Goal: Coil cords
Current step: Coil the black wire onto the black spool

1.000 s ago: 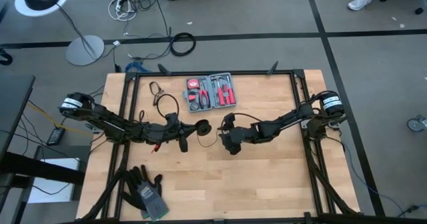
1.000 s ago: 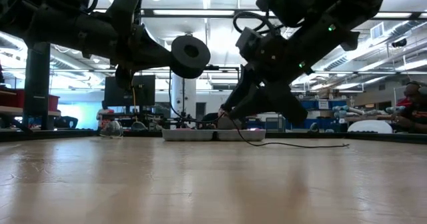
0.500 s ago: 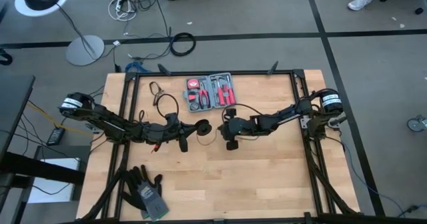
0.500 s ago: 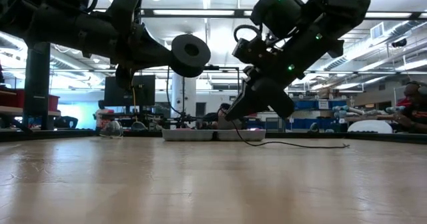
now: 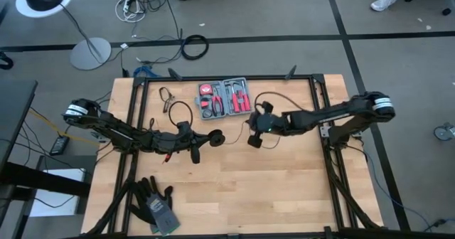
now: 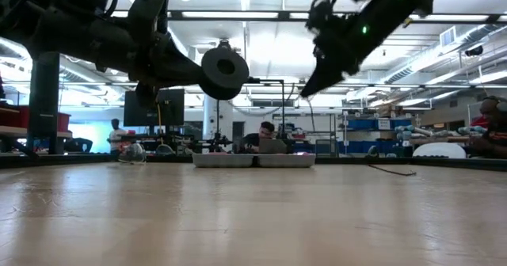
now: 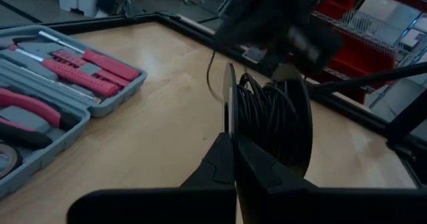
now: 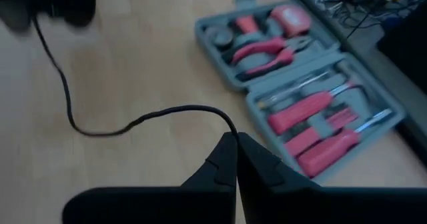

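The cord is a thin black wire point(image 8: 100, 132), partly wound on a round black spool point(image 7: 273, 124). My left gripper point(image 7: 233, 139) is shut on that spool and holds it above the table's middle point(image 5: 216, 136). My right gripper point(image 8: 235, 136) is shut on the loose wire. It stands to the spool's right point(image 5: 253, 141), high over the table point(image 6: 310, 90). Between the two, the wire sags in a slack curve. A short stretch of wire point(image 6: 392, 169) lies on the table farther off. My left gripper pinches the rim of the spool's near flange point(image 7: 230, 114) between its two fingers, coming nearly level from the table's left. The spool stands on edge, lifted clear of the table point(image 6: 224, 72). My right gripper pinches the single wire point(image 8: 223, 121) between its two fingertips, slanting down from the table's right, with the fingers across the wire. The wire is lifted off the table and runs slack toward the spool.
An open grey tool kit point(image 5: 224, 98) with red-handled tools lies at the far middle, just beyond both grippers. A pair of glasses lies left of it. Grey gloves point(image 5: 155, 203) sit at the near left corner. Bare wood spreads over the near half.
My right gripper has shut on the wire down at the table. It then rose high with it, moving toward the table's right and far side and rolling about its own axis. The wire has come up off the table. The spool and my left gripper kept still.
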### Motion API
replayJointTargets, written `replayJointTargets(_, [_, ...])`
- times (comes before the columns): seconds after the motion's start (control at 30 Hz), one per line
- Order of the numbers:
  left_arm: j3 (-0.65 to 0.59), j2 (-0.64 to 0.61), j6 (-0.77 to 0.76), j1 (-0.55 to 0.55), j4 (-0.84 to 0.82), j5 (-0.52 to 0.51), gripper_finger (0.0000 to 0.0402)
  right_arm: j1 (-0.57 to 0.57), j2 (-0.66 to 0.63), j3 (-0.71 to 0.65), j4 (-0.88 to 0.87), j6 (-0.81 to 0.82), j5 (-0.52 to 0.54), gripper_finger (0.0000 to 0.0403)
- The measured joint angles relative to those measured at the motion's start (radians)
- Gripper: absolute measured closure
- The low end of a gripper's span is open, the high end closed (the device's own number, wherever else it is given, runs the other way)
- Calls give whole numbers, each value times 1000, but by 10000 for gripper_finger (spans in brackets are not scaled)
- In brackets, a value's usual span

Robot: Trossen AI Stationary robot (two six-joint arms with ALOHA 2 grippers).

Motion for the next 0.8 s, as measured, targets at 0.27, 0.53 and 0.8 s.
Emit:
replayJointTargets(0.27, [3, 0, -2, 0, -45, 36, 401, -67, -20, 187, -199, -42, 1, 402])
replayJointTargets(0.53, [78, 0, -43, 0, -289, 1, 401, -97, 102, 415, -218, -137, -20, 403])
replayJointTargets(0.8, [108, 0, -115, 43, -413, -91, 401, -45, 285, 641, -239, -129, -88, 403])
